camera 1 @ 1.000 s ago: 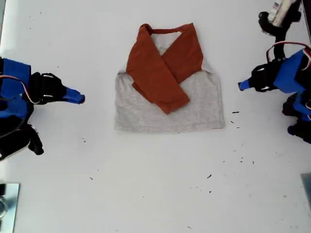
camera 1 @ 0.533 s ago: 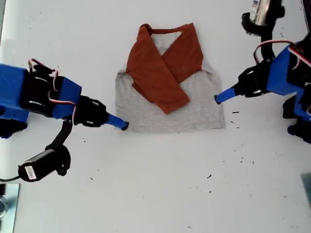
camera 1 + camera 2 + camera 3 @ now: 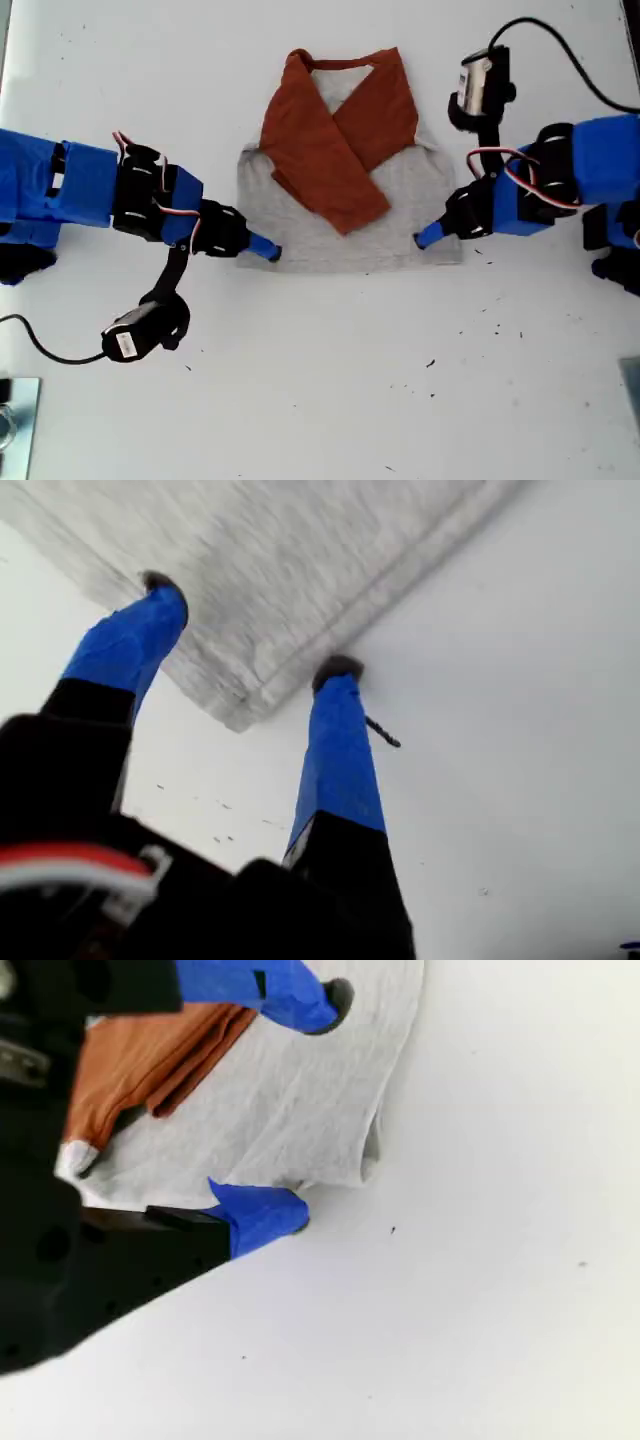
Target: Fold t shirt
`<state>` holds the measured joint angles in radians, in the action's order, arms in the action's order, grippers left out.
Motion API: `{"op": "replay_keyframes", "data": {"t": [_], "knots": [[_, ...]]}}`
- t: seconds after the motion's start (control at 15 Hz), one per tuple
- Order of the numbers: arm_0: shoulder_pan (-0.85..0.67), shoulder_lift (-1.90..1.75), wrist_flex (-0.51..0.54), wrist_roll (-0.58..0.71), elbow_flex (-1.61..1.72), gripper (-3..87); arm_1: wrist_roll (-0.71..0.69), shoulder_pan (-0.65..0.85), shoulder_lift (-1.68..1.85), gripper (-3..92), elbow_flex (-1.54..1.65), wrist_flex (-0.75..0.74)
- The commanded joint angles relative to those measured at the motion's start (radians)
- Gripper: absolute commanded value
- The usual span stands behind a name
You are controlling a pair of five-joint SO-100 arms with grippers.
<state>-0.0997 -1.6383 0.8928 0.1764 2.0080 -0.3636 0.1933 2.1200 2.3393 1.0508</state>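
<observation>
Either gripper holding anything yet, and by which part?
Nothing held. My first gripper and my second gripper each straddle, open, a hem corner of the grey, orange-sleeved t shirt.

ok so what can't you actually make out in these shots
- T shirt chest under the crossed sleeves: covered by them, exterior view.
- Whether my first claw has a finger under the hem: first wrist view is blurred.
- The same for my second claw: its dark body blocks part of the second wrist view.
- Base of the arm at the exterior view's left: cut off by that edge.
</observation>
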Motion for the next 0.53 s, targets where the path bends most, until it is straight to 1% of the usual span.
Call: {"op": "replay_keyframes", "data": {"t": [0.0, 0.07, 0.13, 0.2, 0.27, 0.47], "knots": [[-0.038, 0.057, -0.029, -0.031, -0.052, 25.8, 0.084, -0.032, -0.078, 26.9, 0.018, -0.08], [-0.041, 0.1, -0.032, -0.031, -0.067, 24.7, 0.101, -0.032, -0.117, 25.5, 0.021, -0.091], [-0.051, 0.137, -0.032, -0.031, -0.081, 21.6, 0.12, -0.032, -0.156, 23.2, 0.012, -0.097], [-0.06, 0.173, -0.034, -0.028, -0.097, 9.8, 0.146, -0.031, -0.195, 14.5, 0.006, -0.11], [-0.063, 0.201, -0.043, -0.023, -0.115, 0.4, 0.156, -0.032, -0.239, 3.5, -0.012, -0.129], [-0.026, 0.252, -0.032, -0.006, -0.222, -0.2, 0.172, -0.064, -0.31, 3.2, -0.097, -0.118]]}}
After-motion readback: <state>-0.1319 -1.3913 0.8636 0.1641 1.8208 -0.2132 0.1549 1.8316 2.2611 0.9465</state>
